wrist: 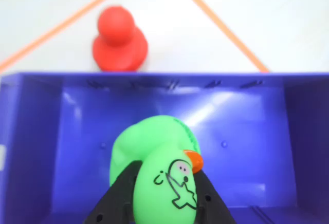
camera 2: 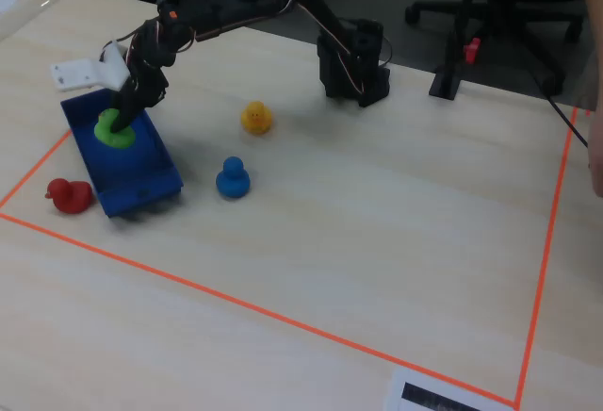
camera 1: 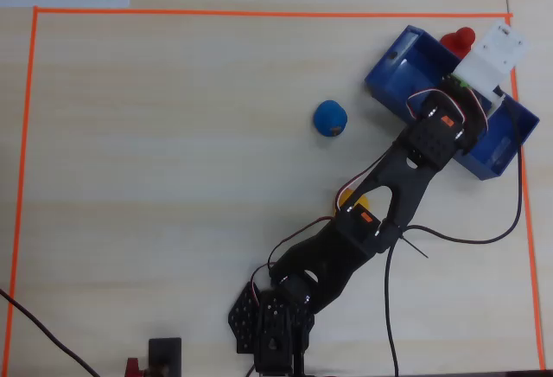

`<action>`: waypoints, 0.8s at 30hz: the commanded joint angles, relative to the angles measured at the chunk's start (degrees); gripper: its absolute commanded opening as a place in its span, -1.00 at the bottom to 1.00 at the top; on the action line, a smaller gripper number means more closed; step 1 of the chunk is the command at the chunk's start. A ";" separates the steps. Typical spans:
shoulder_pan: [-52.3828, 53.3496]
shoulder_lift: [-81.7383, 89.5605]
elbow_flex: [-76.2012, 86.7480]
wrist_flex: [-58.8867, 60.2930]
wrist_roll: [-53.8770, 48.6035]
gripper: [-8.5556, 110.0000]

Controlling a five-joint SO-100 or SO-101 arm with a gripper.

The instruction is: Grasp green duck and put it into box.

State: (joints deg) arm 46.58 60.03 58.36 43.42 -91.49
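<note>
The green duck (wrist: 157,167) sits pinched between the two black fingers (wrist: 121,196) of the gripper (wrist: 164,203), held over the inside of the box (wrist: 36,131); in the wrist view we see the blue floor and far wall behind it, and we cannot tell whether the duck touches the floor. In the fixed view we find the same duck (camera 2: 115,129) inside the outline of the box (camera 2: 141,189), with the gripper (camera 2: 121,121) closed on it from above.

Around it, we note a red duck (wrist: 119,40) on the table just beyond the far wall of the box, near the orange tape line (wrist: 221,29). A blue duck (camera 2: 232,177) stands beside the box on the open table (camera 2: 377,204), and a yellow duck (camera 2: 255,117) is a little farther off, toward the arm's base (camera 2: 353,57).

In the overhead view we see the arm (camera 1: 380,195) stretched out from its base at the bottom edge, passing over the yellow duck (camera 1: 350,201) and partly hiding it, with the wrist above the box (camera 1: 393,61).
</note>
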 commanded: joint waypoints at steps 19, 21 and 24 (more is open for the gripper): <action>2.37 -0.18 2.02 -2.99 -5.36 -0.59; 2.55 0.79 2.46 -2.46 -5.36 -0.57; 2.55 2.72 2.81 -2.11 -4.75 -0.56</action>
State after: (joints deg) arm 48.43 56.95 61.35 40.96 -96.50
